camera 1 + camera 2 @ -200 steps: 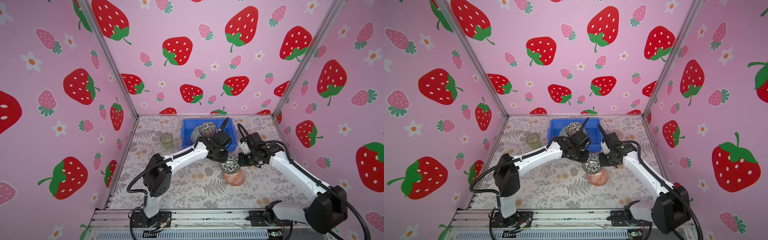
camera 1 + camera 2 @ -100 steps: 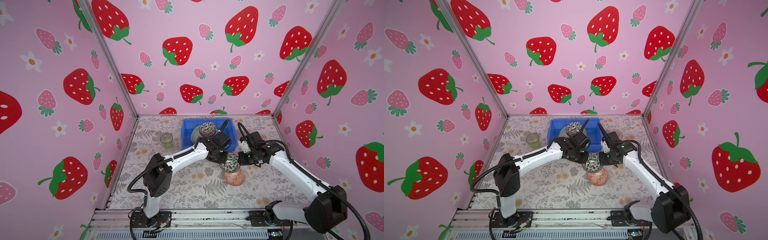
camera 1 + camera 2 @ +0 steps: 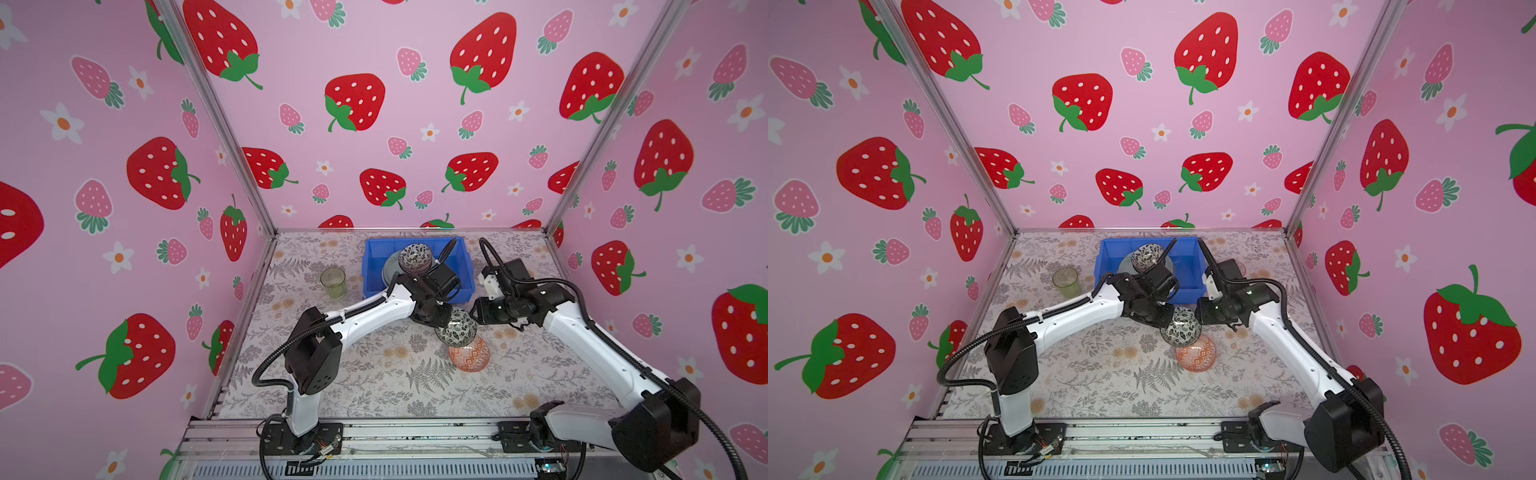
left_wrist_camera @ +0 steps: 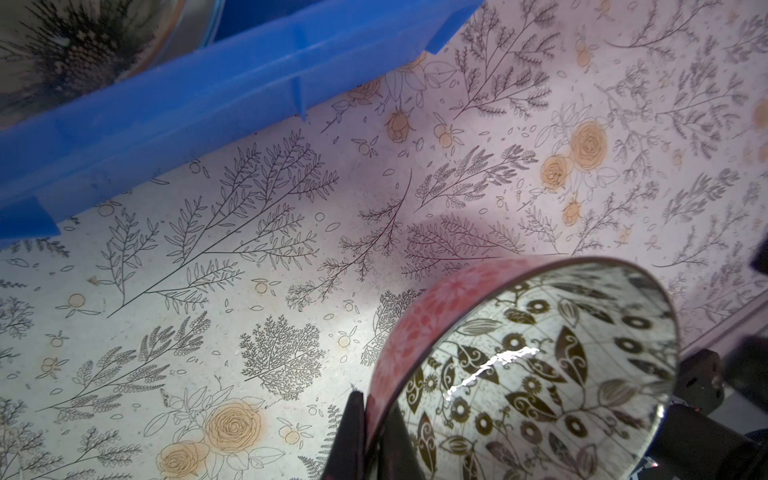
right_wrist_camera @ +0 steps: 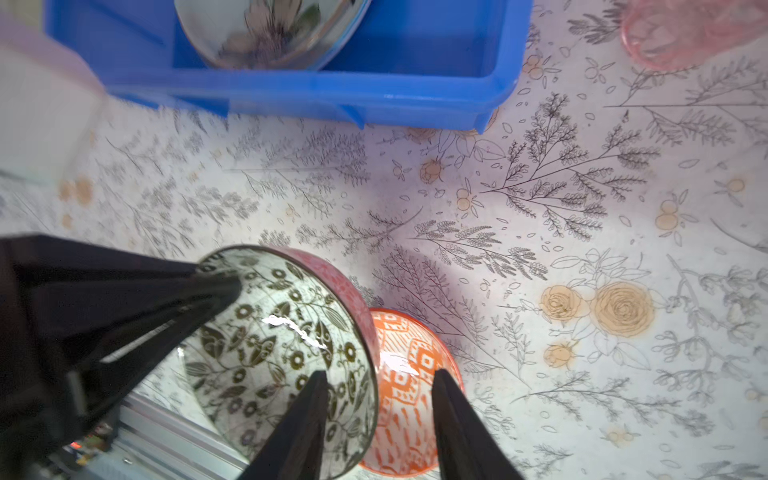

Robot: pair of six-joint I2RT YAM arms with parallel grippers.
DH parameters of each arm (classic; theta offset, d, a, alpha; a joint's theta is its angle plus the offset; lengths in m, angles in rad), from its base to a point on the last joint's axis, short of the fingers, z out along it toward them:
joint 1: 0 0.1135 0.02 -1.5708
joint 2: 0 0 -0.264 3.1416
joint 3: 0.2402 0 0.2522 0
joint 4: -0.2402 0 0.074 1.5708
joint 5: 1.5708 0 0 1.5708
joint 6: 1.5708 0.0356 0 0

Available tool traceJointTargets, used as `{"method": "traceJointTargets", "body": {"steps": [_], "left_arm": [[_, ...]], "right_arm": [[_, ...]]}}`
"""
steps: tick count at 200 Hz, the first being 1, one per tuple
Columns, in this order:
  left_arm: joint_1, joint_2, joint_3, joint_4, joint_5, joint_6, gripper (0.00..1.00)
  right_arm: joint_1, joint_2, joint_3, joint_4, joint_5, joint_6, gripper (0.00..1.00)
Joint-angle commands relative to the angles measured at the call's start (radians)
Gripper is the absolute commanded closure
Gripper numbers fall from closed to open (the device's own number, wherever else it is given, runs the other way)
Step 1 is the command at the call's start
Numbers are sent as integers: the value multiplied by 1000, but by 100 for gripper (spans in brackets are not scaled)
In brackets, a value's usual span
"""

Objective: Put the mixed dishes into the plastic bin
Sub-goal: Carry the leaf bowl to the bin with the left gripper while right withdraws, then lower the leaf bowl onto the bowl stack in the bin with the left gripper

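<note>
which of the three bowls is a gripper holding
The black-and-white floral bowl with the pink outside, in front of the blue bin: the left gripper pinches its rim. Its lookalike sits in the bin; the orange bowl lies on the table.

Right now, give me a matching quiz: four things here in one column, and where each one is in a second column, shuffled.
1 green glass
2 orange bowl
3 plate
4 black-and-white bowl

A in the blue bin
B pinched by the left gripper
C standing left of the bin
D on the table, beside the black-and-white bowl

Pairs: 1-C, 2-D, 3-A, 4-B
</note>
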Motion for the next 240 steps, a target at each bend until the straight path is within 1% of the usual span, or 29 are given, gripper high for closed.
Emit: {"method": "traceJointTargets", "body": {"steps": [1,43,50,56,83,104,107,131,153,203,240], "left_arm": [[29,-62,68,-21,-10,23,100],[105,-71,137,-43,-5,42,100],[120,-68,153,-45,1,45,100],[133,-64,170,-46,4,46,100],[190,-29,261,-78,15,64,100],[219,-7,322,-103,11,84,100],[222,-3,331,-106,9,87,100],[251,10,376,-117,-5,100,100],[280,18,396,-109,-9,99,100],[324,16,412,-84,-36,114,100],[342,46,450,-71,-54,112,100]], "right_arm": [[-4,-59,22,-6,16,16,41],[-4,-165,-61,10,-2,64,21],[-4,-189,-90,20,-8,75,7],[-4,-210,-113,25,-10,84,0],[-4,-297,-196,34,5,126,1],[-4,-320,-230,41,2,146,1],[-4,-348,-232,42,2,149,1],[-4,-387,-258,56,-29,171,1],[-4,-401,-283,71,-64,180,1],[-3,-380,-285,65,-66,155,1],[-1,-394,-304,58,-74,149,1]]}}
